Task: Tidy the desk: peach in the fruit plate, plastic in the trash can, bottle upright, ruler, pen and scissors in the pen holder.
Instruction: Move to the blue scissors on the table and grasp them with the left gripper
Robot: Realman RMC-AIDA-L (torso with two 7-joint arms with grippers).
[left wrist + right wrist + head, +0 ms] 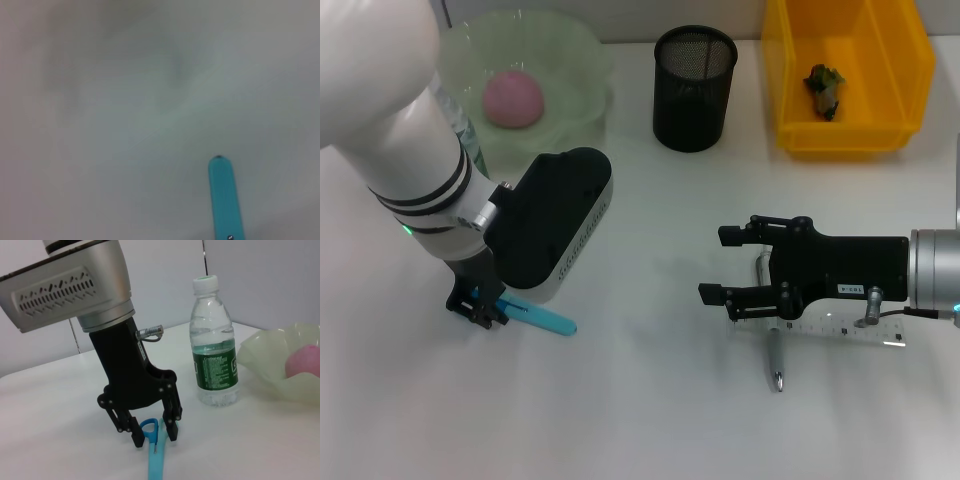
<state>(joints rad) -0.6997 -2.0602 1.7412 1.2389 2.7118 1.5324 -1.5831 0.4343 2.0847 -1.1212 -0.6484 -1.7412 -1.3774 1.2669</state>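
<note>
Blue scissors [535, 315] handles hidden between left gripper [154, 432] fingers, not yet pinched; right gripper [725, 265] spread above half-covered pen [773, 360].

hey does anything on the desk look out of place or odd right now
Mostly tidy: the peach sits in the fruit plate and the bottle stands upright. Still loose on the desk are the scissors, with the left gripper down around their handles, and the pen and ruler beneath the open right gripper.
</note>
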